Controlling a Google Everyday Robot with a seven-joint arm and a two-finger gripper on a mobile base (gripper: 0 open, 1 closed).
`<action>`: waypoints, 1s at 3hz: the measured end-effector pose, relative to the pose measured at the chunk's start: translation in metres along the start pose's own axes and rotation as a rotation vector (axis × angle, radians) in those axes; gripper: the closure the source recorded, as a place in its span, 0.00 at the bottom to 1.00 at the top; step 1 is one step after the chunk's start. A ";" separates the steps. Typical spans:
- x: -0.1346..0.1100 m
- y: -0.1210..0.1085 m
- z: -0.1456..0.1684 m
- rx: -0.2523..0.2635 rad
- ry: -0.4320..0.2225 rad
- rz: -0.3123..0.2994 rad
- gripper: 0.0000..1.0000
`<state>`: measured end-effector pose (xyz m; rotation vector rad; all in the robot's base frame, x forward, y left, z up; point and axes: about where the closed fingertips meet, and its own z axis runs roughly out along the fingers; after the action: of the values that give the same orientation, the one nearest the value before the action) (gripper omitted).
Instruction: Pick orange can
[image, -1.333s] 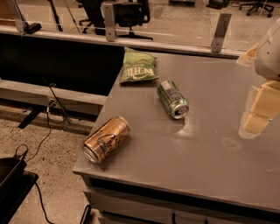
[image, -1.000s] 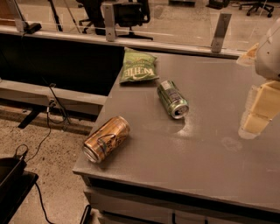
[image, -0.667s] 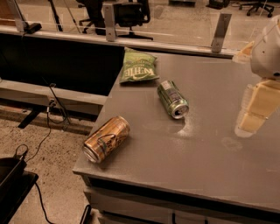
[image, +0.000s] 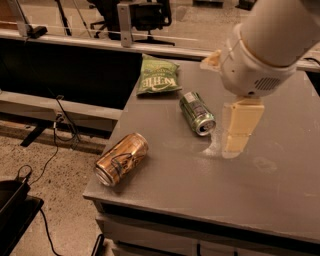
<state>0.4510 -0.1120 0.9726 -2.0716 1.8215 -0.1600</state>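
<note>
The orange can (image: 121, 159) lies on its side near the front left corner of the grey table (image: 210, 195), its silver end facing the front left edge. My gripper (image: 235, 142) hangs from the white arm (image: 265, 45) over the middle of the table. It points down, just right of the green can, and is well to the right of the orange can and apart from it. It holds nothing that I can see.
A green can (image: 197, 113) lies on its side in the middle of the table. A green chip bag (image: 159, 76) lies flat at the back left. The table's left and front edges drop to a floor with cables (image: 55, 145). Office chairs stand behind.
The arm and gripper have moved left, from the table's right side toward its middle, beside the green can. The cans and the bag have not moved.
</note>
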 end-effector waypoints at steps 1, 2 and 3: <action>-0.047 0.008 0.025 -0.052 -0.001 -0.216 0.00; -0.085 0.018 0.054 -0.121 -0.003 -0.401 0.00; -0.111 0.026 0.082 -0.211 -0.028 -0.517 0.00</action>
<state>0.4369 0.0104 0.9054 -2.6429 1.2950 -0.0748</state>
